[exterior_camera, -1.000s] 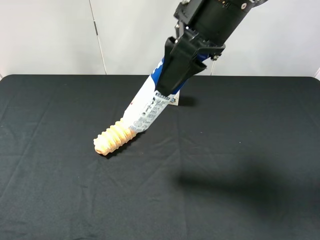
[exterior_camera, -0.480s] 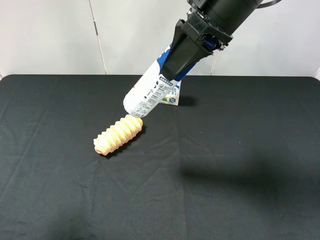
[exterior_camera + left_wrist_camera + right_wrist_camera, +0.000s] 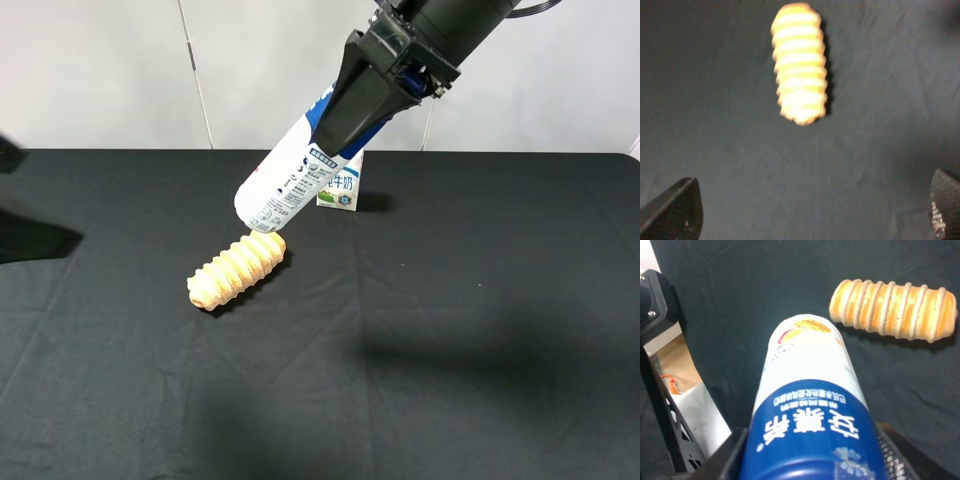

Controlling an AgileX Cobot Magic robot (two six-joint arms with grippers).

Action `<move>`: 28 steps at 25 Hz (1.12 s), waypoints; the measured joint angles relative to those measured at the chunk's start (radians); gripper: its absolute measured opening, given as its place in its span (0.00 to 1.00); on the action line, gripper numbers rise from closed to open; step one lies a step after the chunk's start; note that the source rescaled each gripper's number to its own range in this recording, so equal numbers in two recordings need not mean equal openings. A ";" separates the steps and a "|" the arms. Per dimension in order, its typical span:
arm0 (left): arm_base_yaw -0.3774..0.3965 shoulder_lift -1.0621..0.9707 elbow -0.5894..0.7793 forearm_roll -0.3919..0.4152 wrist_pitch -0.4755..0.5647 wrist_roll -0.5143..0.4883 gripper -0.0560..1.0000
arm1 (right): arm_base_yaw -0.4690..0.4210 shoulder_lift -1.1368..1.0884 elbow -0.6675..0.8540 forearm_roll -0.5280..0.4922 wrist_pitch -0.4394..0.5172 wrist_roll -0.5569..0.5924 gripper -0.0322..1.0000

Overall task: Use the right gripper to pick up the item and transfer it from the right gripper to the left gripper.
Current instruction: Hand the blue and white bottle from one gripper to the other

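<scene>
My right gripper (image 3: 352,100) is shut on the item, a white bottle (image 3: 290,175) with a blue upper band. It holds the bottle tilted in the air, base pointing down-left, just above the far end of the bread roll. In the right wrist view the bottle (image 3: 810,390) fills the space between the gripper's (image 3: 812,460) fingers. Its cap is hidden. My left gripper (image 3: 815,210) is open and empty, high over the cloth, its fingertips (image 3: 675,210) wide apart. In the high view only dark blurred shapes (image 3: 35,240) at the left edge show that arm.
A ridged orange bread roll (image 3: 237,270) lies on the black cloth (image 3: 450,300), below the bottle's base; it also shows in the left wrist view (image 3: 799,62) and the right wrist view (image 3: 895,310). A small milk carton (image 3: 342,188) stands behind the bottle near the table's back edge.
The right gripper still holds the bottle in the air and has barely moved. Dark blurred shapes have come in at the left edge.
</scene>
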 joint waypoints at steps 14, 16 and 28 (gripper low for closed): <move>-0.213 0.217 -0.008 0.025 -0.245 -0.003 0.81 | 0.000 0.000 0.000 0.061 -0.001 0.000 0.05; -0.222 0.228 -0.008 0.026 -0.253 -0.003 0.81 | 0.000 0.000 0.000 0.067 -0.001 0.000 0.05; -0.266 0.366 -0.031 0.027 -0.406 -0.003 0.81 | 0.000 0.000 0.000 0.086 -0.001 0.000 0.05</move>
